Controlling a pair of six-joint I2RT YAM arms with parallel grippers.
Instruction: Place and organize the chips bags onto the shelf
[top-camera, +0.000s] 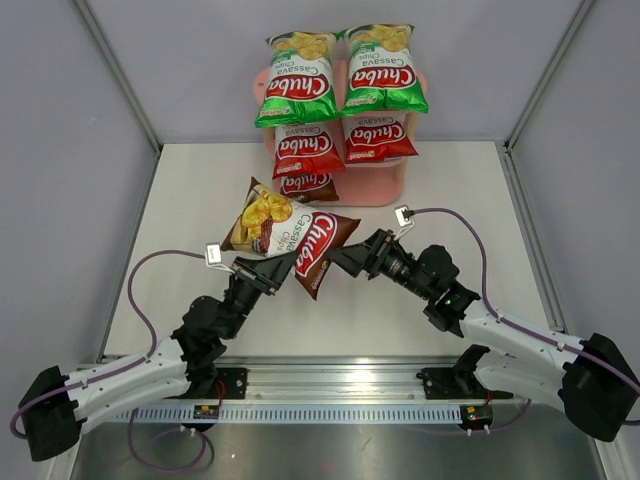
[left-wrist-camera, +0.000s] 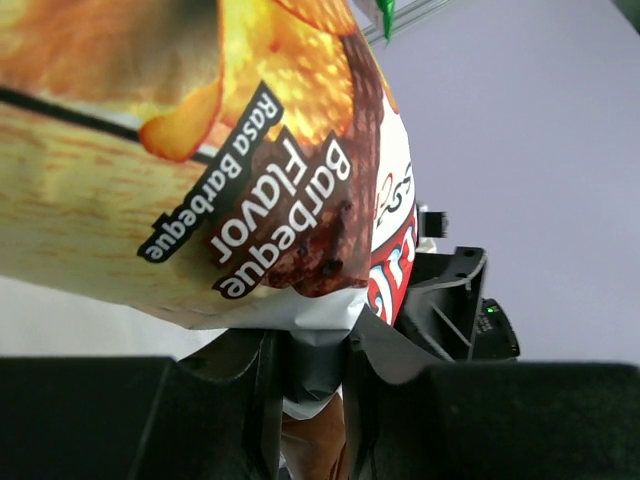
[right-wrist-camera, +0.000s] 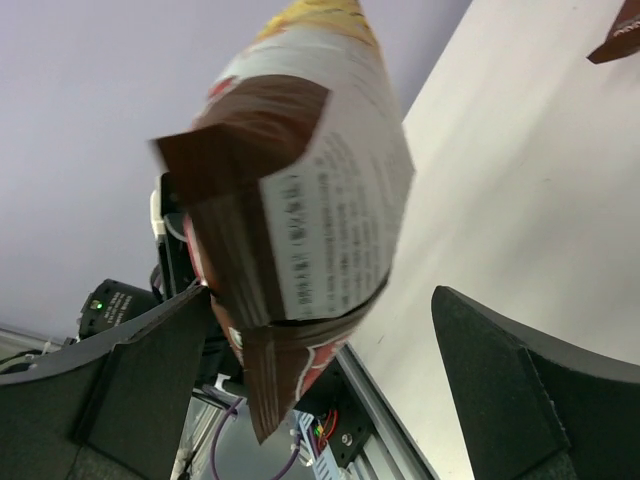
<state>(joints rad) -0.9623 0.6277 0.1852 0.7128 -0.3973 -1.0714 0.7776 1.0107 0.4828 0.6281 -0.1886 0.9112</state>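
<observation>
The left gripper (top-camera: 272, 272) pinches the brown chips bag (top-camera: 285, 228) in the air, likely so the wide-open right gripper (top-camera: 338, 258) can take it toward the shelf (top-camera: 385, 188) at 12 o'clock.

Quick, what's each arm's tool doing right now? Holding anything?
Left tool: closed on the edge of the brown chips bag.
Right tool: open, straddling the bag's other end, not gripping it.

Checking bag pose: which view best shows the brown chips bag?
Top external: the whole brown chips bag shows, between both arms. Left wrist shows only its barbecue-flavour front, edge pinched in the left jaws; right wrist, its back seam between open right jaws.
</observation>
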